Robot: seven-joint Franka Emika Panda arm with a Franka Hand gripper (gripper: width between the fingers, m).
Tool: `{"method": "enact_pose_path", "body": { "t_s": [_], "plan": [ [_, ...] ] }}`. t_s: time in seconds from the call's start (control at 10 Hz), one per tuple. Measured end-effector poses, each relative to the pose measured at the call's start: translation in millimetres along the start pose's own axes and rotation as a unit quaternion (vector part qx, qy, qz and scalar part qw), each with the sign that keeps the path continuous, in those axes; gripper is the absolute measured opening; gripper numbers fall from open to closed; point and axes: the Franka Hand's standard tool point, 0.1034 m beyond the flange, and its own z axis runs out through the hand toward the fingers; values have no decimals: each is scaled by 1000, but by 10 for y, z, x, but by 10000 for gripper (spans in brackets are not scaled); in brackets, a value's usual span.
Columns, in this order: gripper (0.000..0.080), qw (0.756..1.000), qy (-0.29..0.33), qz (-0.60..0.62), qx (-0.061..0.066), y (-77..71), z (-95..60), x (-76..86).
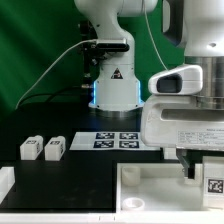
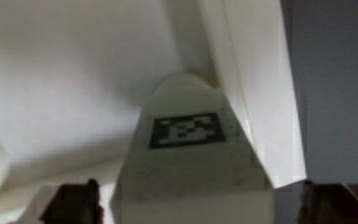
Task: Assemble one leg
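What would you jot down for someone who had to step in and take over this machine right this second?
Tool: open around the leg, one dark finger on each side of the tagged white block; in the exterior view it hangs low at that view's right, over the big white tray-shaped piece.
Spare parts: two more small white legs stand side by side on the black table at that view's left; the marker board lies in the middle.
Done: one leg picked up.
Left: seating it in the tray piece. Whether it already sits firmly cannot be told.

No readable words; warning triangle sign on robot base; tags carry patterns only.
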Motion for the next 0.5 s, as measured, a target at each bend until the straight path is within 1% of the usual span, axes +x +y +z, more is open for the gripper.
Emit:
{"method": "enact_pose_path", "body": {
  "t_s": [0.1,0.2,0.3,0.4,0.5],
  "plan": [
    [440,999,0,40,0,-5,0,-3],
    [440,996,-1,84,0,-7,1,-5],
    [294,990,0,140,-1,22,3,5],
    [294,982,-1,190,-2,46,0,16],
    [294,961,-3,278,3,57,14,10]
  ]
}}
